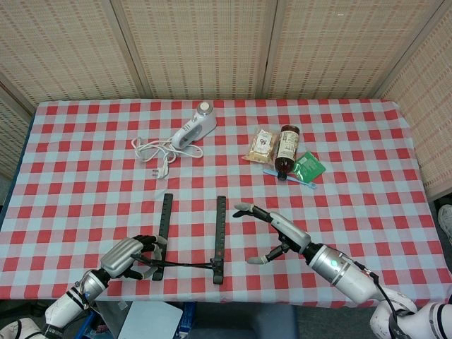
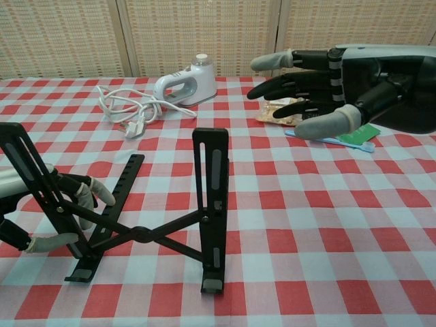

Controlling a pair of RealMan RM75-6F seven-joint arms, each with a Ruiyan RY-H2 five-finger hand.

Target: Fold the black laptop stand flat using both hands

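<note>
The black laptop stand point(image 1: 219, 239) stands unfolded near the table's front edge, its two rails parallel and joined by crossed struts. In the chest view its right rail point(image 2: 212, 204) rises steeply and its raised left arm point(image 2: 30, 178) slants up at the far left. My left hand point(image 1: 126, 256) grips the stand's left side, and its fingers point(image 2: 83, 196) curl around that raised arm. To the right of the stand my right hand point(image 1: 274, 236) hovers open with fingers spread, apart from the right rail. In the chest view the right hand point(image 2: 320, 78) shows large at the upper right.
A white handheld appliance point(image 1: 195, 126) with a coiled cord point(image 1: 151, 151) lies at the back centre. To the right of it are a snack packet point(image 1: 262, 143), a brown bottle point(image 1: 286, 146), a green sachet point(image 1: 308, 167) and a blue stick point(image 1: 289, 176). The red-checked table point(image 1: 367, 212) ends just before the stand.
</note>
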